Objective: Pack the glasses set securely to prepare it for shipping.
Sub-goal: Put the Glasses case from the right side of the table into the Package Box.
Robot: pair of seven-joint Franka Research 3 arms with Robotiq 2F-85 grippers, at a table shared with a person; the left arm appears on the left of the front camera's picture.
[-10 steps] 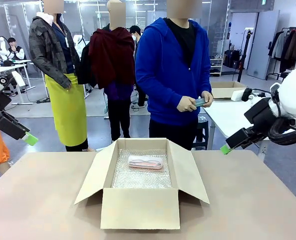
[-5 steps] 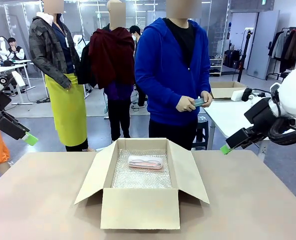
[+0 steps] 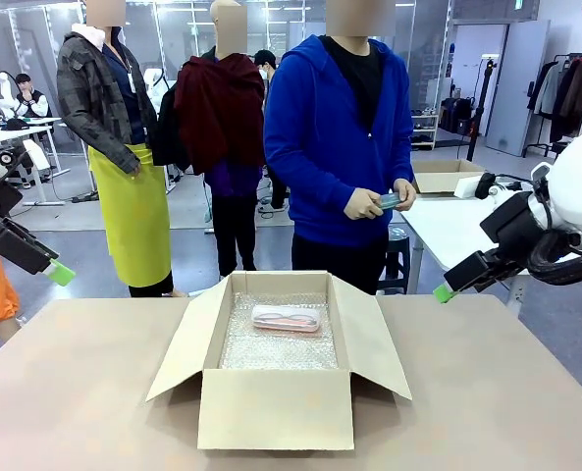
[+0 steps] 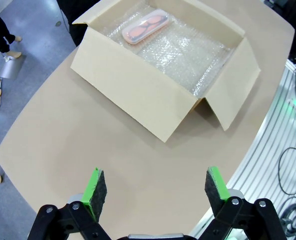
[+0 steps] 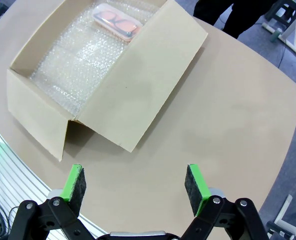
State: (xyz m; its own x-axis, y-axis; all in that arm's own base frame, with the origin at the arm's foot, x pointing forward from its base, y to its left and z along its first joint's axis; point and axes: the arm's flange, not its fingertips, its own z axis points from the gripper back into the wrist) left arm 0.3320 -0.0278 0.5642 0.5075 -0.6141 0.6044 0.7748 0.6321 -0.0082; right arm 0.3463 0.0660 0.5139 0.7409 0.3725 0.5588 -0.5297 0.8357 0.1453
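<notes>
The pale pink glasses case (image 3: 287,318) lies on bubble wrap (image 3: 279,343) near the far wall of the open cardboard box (image 3: 276,407); it also appears as the pink case (image 4: 145,26) and the pink case (image 5: 117,20) in the wrist views. The person at the far side holds the mint green case (image 3: 390,201) in both hands at waist height. My left gripper (image 4: 151,188) is open and raised off the table's left side, its green pad (image 3: 61,273) showing in the front view. My right gripper (image 5: 134,184) is open and raised at the right, pad (image 3: 443,291) visible. Both hold nothing.
The box (image 4: 162,75) stands mid-table with all flaps spread outward. Bare tan tabletop (image 3: 84,392) surrounds it on the left, right and front. A second white table with another cardboard box (image 3: 446,177) stands behind at the right.
The person's hands shift slightly with the mint green case. Both arms and the box stay still.
</notes>
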